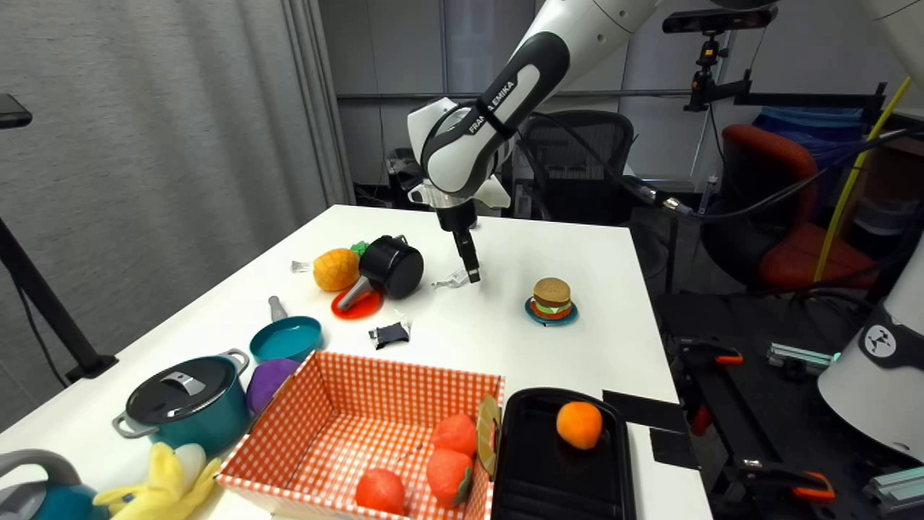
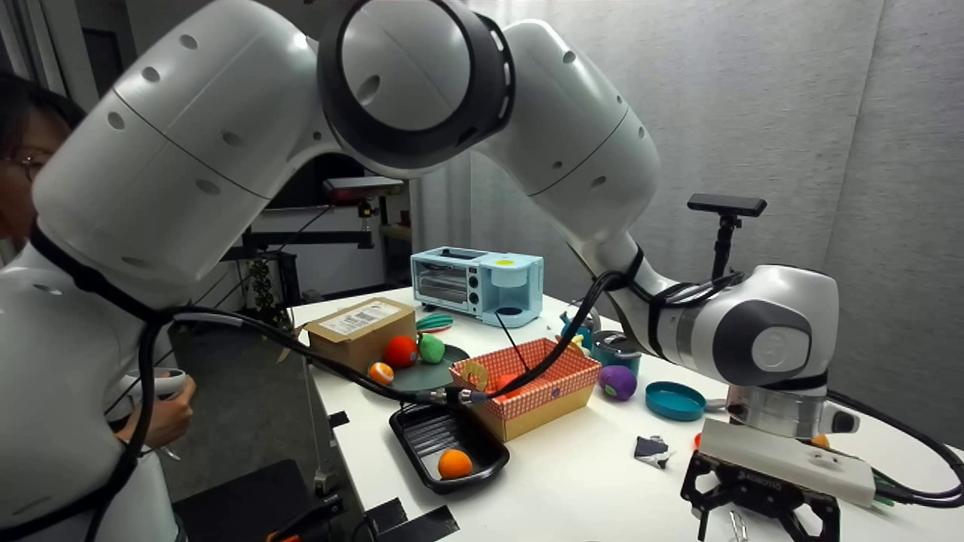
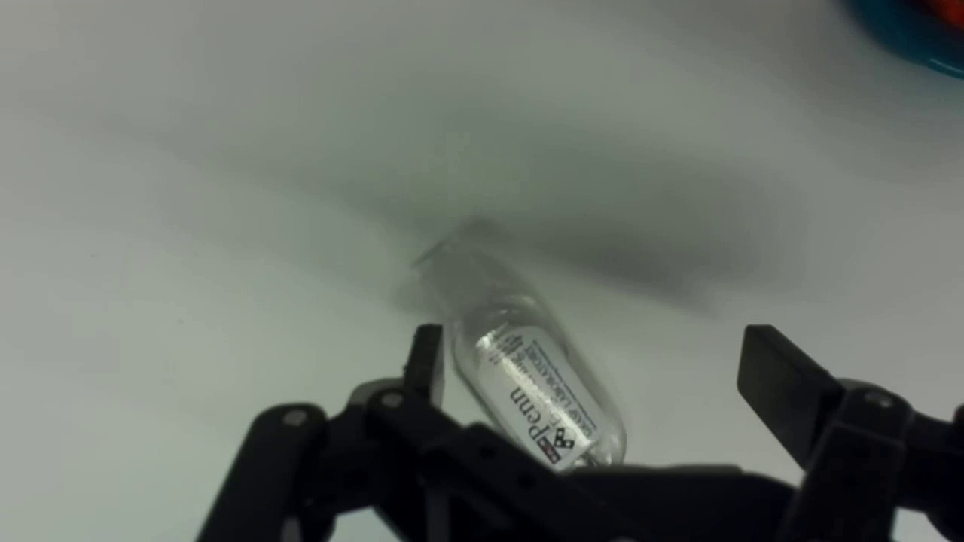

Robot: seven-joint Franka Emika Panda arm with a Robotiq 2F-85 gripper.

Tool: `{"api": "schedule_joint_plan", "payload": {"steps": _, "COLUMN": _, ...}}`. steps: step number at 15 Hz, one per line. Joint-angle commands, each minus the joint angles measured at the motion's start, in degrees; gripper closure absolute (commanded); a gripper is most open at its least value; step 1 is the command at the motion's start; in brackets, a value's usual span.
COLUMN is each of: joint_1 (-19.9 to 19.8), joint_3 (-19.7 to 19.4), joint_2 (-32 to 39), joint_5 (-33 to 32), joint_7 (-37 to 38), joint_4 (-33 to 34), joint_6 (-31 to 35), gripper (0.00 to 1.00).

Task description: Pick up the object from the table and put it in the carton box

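Note:
A small clear bottle with a white "Penn" label (image 3: 535, 395) lies on its side on the white table. It also shows in both exterior views (image 1: 453, 279) (image 2: 738, 525), partly cut off in one. My gripper (image 3: 591, 369) is open around the bottle, with the left finger close beside it and a gap to the right finger. The gripper also shows in both exterior views (image 1: 472, 276) (image 2: 761, 519), low over the table. The carton box (image 1: 411, 379), red-and-white checkered, stands apart from the gripper and holds several red fruits (image 1: 380, 491). It shows in both exterior views.
A black tray (image 1: 520, 462) with an orange (image 1: 579, 425) adjoins the box. A toy burger (image 1: 551, 297) on a teal plate, a black pot (image 1: 393, 267), a pineapple (image 1: 336, 270), a teal pan (image 1: 286, 338) and a small dark packet (image 1: 390, 334) stand around.

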Motion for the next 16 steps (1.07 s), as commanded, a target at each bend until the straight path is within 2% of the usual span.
{"api": "schedule_joint_plan", "payload": {"steps": 1, "joint_1": -0.44, "joint_3": 0.17, "joint_2": 2.19, "joint_5": -0.71, "joint_7": -1.04, "joint_4": 2.82, "joint_6": -0.46, "gripper": 0.0}}
{"api": "schedule_joint_plan", "payload": {"steps": 8, "joint_1": -0.71, "joint_3": 0.05, "joint_2": 4.43, "joint_5": -0.91, "joint_7": -1.4, "joint_4": 4.36, "joint_6": -0.44, "gripper": 0.0}}
{"api": "schedule_joint_plan", "payload": {"steps": 9, "joint_1": -0.76, "joint_3": 0.02, "joint_2": 4.68, "joint_5": -0.89, "joint_7": -1.36, "joint_4": 4.58, "joint_6": -0.47, "gripper": 0.07}}
{"api": "schedule_joint_plan", "payload": {"steps": 10, "joint_1": -0.76, "joint_3": -0.06, "joint_2": 4.89, "joint_5": -0.93, "joint_7": -1.28, "joint_4": 4.77, "joint_6": -0.47, "gripper": 0.26}}
{"api": "schedule_joint_plan", "payload": {"steps": 16, "joint_1": -0.64, "joint_3": -0.39, "joint_2": 5.18, "joint_5": -1.32, "joint_7": -1.24, "joint_4": 5.68, "joint_6": -0.35, "gripper": 0.73}}
